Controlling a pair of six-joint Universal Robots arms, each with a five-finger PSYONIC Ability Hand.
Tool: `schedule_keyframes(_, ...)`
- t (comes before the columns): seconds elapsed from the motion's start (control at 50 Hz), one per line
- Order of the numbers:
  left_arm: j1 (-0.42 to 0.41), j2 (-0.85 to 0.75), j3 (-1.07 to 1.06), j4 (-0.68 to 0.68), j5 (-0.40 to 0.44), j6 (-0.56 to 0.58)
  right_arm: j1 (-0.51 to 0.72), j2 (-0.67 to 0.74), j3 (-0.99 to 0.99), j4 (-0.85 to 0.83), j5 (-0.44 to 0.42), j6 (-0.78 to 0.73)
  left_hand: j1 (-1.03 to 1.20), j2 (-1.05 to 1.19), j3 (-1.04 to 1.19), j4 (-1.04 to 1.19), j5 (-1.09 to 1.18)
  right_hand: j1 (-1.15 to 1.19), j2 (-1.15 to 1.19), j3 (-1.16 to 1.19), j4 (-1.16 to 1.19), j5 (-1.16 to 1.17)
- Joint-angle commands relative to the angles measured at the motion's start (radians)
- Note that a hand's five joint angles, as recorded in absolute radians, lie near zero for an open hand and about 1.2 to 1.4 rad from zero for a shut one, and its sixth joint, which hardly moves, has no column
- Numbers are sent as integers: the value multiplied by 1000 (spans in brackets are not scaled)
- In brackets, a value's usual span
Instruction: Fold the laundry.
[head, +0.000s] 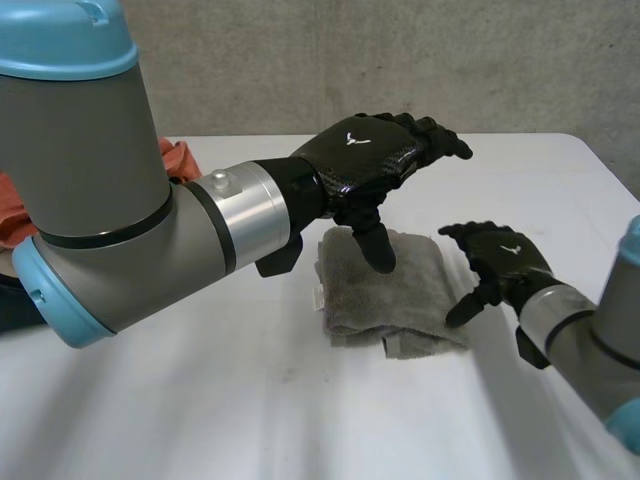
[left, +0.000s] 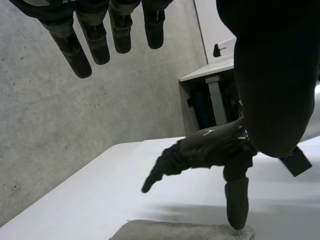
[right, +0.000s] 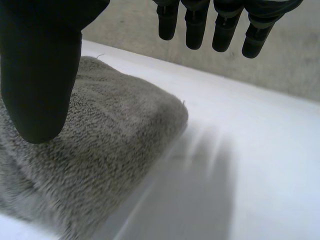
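A grey towel (head: 390, 290) lies folded into a thick small rectangle in the middle of the white table (head: 250, 400). My left hand (head: 370, 150) hovers above its far edge, fingers straight and thumb pointing down over the cloth, holding nothing. In the left wrist view the fingers (left: 75, 47) and thumb (left: 270, 80) are spread apart. My right hand (head: 500, 262) is beside the towel's right edge, fingers relaxed. Its thumb (left: 237, 205) rests on the edge of the towel (left: 185, 231). In the right wrist view the thumb (right: 40, 70) hangs over the towel (right: 100, 150), fingers (right: 225, 25) straight.
An orange-red cloth (head: 178, 158) lies at the table's back left behind my left arm (head: 120, 220), with something dark blue (head: 20, 305) below it. A concrete wall (head: 400, 60) stands behind the table. Bare table (right: 250, 175) stretches right of the towel.
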Motion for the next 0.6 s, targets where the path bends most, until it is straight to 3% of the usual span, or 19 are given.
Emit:
schedule_keyframes(0.02, 3, -1, 2, 3, 0, -3, -69, 3, 49, 43, -159, 92, -25, -28, -30, -25, -46, -50, -31, -30, -29, -42)
schedule_keyframes(0.42, 2, 7, -27, 6, 0, -8, 30, 188, -13, -94, -76, 70, -25, -28, -30, -25, -46, -50, -31, -30, -29, -42)
schedule_keyframes(0.46, 5, 7, -34, 6, 0, -8, 32, 197, -30, -113, -67, 70, -25, -28, -30, -25, -46, 449, 468, 469, 470, 457)
schedule_keyframes(0.5, 6, 8, -40, 6, 0, -8, 29, 201, -45, -134, -56, 73, -25, -28, -30, -25, -46, 1169, 1187, 1188, 1189, 1176)
schedule_keyframes(0.6, 11, 13, -54, 15, 0, -8, -12, 232, -127, -229, 16, 98, -25, -28, -30, -25, -46, 1172, 1191, 1192, 1193, 1179)
